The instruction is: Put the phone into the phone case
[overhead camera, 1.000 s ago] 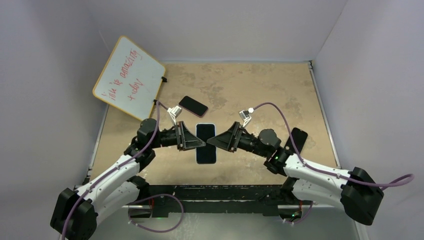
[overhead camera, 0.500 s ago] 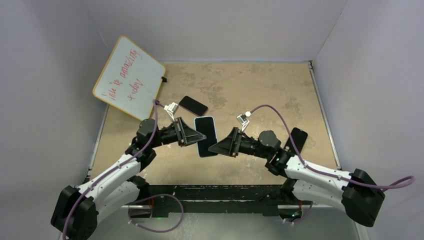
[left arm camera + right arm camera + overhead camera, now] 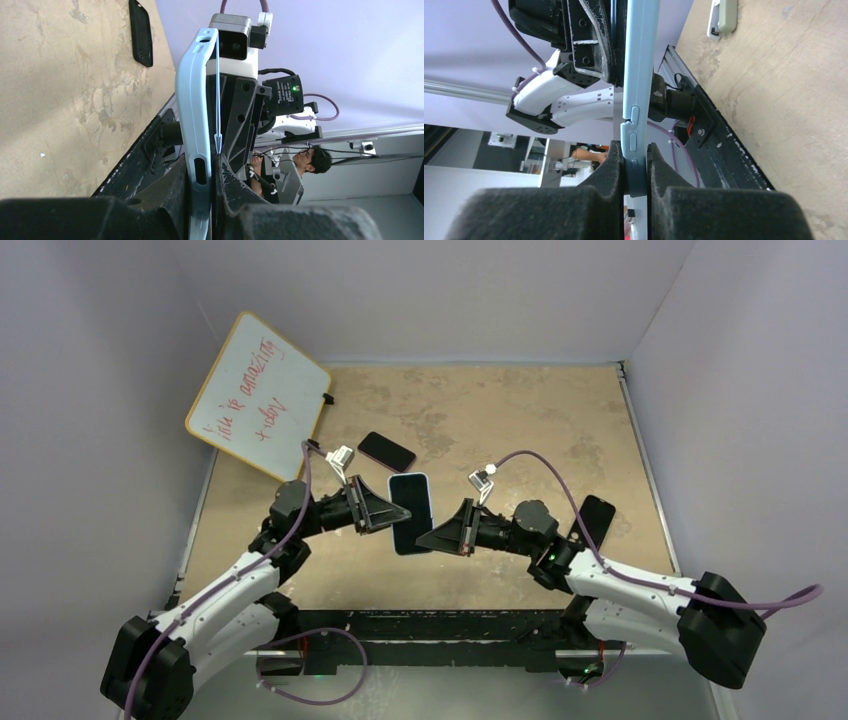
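The phone (image 3: 411,510), dark screen up, sits in a light-blue phone case (image 3: 427,502) and hangs above the table between both arms. My left gripper (image 3: 399,517) is shut on its left edge. In the left wrist view the phone case (image 3: 192,100) runs up from the left gripper (image 3: 202,167), bowing slightly away from the phone's thin edge (image 3: 217,100). My right gripper (image 3: 428,537) is shut on the lower right edge. In the right wrist view the right gripper (image 3: 635,150) pinches the phone case (image 3: 640,60) by its side buttons.
A black phone-like slab with a reddish rim (image 3: 386,451) lies behind the held phone, and another black one (image 3: 596,520) lies by the right arm, showing as a black slab (image 3: 141,32) in the left wrist view. A whiteboard (image 3: 258,395) leans at the back left. A small pale object (image 3: 722,17) rests on the table.
The left gripper has carried the cased phone up and slightly back, tilting it. The right gripper followed and closed its jaws on the case's right edge.
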You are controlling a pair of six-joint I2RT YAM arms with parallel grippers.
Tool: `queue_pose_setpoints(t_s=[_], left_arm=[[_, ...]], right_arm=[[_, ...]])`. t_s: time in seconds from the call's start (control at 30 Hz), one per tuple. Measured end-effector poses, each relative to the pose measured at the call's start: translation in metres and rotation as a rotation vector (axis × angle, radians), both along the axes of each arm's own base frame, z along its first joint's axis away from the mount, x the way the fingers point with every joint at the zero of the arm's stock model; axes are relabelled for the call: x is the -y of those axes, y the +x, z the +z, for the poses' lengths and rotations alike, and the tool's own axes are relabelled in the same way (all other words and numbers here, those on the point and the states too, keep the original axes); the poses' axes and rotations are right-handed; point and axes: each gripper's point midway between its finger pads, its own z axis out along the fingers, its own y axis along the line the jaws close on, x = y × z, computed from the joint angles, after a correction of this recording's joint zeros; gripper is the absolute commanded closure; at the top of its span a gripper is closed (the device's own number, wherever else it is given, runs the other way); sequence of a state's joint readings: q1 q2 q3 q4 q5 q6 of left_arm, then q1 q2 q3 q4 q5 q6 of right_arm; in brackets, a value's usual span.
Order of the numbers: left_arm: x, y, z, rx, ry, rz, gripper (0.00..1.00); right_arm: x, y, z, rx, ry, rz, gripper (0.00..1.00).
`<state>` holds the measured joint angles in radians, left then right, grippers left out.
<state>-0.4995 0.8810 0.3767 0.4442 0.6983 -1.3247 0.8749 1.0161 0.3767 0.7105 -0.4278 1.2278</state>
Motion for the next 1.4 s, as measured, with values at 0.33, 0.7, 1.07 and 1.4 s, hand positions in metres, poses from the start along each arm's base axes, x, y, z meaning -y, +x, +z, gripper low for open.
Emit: queue_pose_setpoints(t_s=[0.33,0.7,1.07,1.4], left_arm=[[-0.001,-0.003,-0.004,0.013,0.023,-0.008,1.0],[0.001,-0.012,-0.007,0.041,0.035,-0.069,1.0],[0.005,-0.031,-0.004,0.085,0.011,-0.204,1.0],[0.003,-0.028,-0.012,0.041,0.027,-0.205,0.6]], right_arm=[[0.001,-0.003,0.0,-0.097,0.025,-0.003,1.0],[0.009,-0.001,-0.012,-0.145,-0.012,-0.064,0.27],[0.013,0.005,-0.008,-0.089,-0.075,-0.096,0.51],[0.0,0.008,0.001,-0.069,-0.036,-0.057,1.0]])
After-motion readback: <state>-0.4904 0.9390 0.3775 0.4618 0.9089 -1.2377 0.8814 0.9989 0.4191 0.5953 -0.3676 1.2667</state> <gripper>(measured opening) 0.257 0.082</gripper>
